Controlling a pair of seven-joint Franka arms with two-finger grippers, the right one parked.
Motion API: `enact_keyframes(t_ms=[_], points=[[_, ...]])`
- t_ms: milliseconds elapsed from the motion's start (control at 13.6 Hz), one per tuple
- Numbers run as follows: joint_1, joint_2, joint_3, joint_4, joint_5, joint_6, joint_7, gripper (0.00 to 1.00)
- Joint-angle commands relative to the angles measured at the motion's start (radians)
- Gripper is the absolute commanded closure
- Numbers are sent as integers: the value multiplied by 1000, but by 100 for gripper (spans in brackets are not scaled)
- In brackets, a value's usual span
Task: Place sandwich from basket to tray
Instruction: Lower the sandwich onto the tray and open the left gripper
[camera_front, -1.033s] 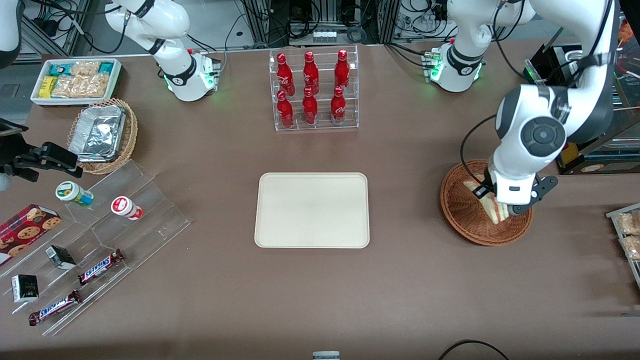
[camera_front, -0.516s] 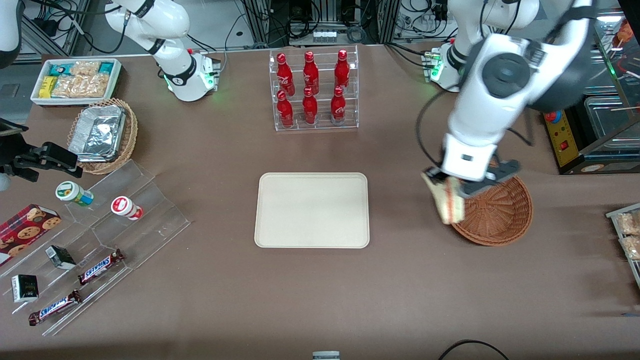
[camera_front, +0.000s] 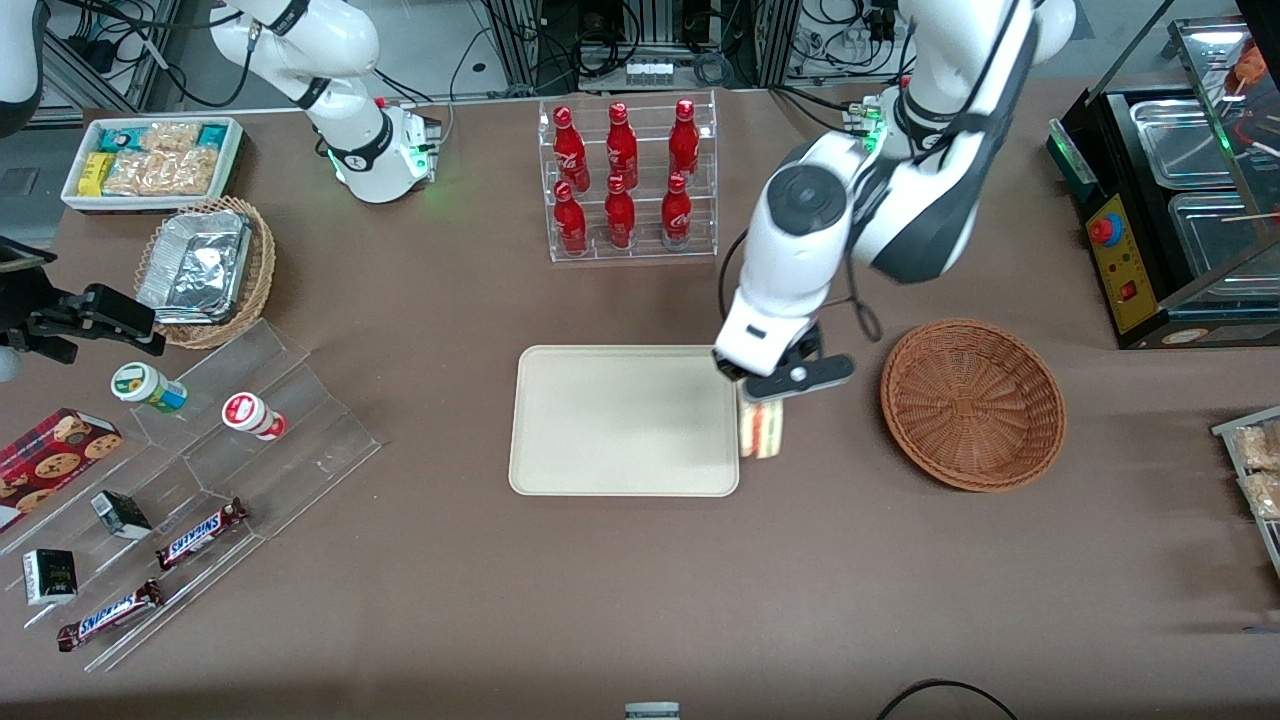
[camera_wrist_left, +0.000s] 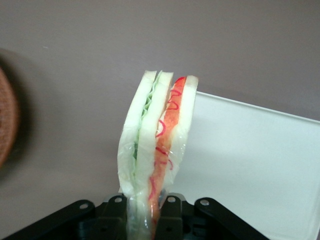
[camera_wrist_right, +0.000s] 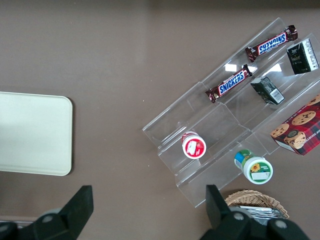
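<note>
My left gripper (camera_front: 768, 392) is shut on the sandwich (camera_front: 762, 430), a wrapped wedge of white bread with red-orange and green layers, held in the air over the edge of the cream tray (camera_front: 600, 420) that faces the basket. The reddish-brown basket (camera_front: 972, 403) stands empty, toward the working arm's end of the table from the tray. In the left wrist view the sandwich (camera_wrist_left: 157, 145) stands upright between the black fingers (camera_wrist_left: 114, 215), with the tray (camera_wrist_left: 255, 165) beneath and beside it and the basket's rim (camera_wrist_left: 6, 125) at the view's edge.
A clear rack of red bottles (camera_front: 625, 180) stands farther from the front camera than the tray. A tan basket with foil containers (camera_front: 205, 270), a white snack bin (camera_front: 150, 160) and clear steps with snacks (camera_front: 190, 480) lie toward the parked arm's end. A black appliance (camera_front: 1170, 220) stands past the basket.
My gripper has lifted the sandwich out of the basket and carried it sideways to the tray's edge. The basket is now empty.
</note>
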Motion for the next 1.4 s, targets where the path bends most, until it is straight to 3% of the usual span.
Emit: enact_keyframes(t_ms=[0, 443, 811, 1328], points=[[-49, 97, 15, 34, 3, 77, -3, 88], [-112, 252, 20, 117, 10, 127, -31, 88], [-115, 296, 20, 126, 77, 144, -66, 88], [-129, 324, 20, 126, 79, 162, -123, 88]])
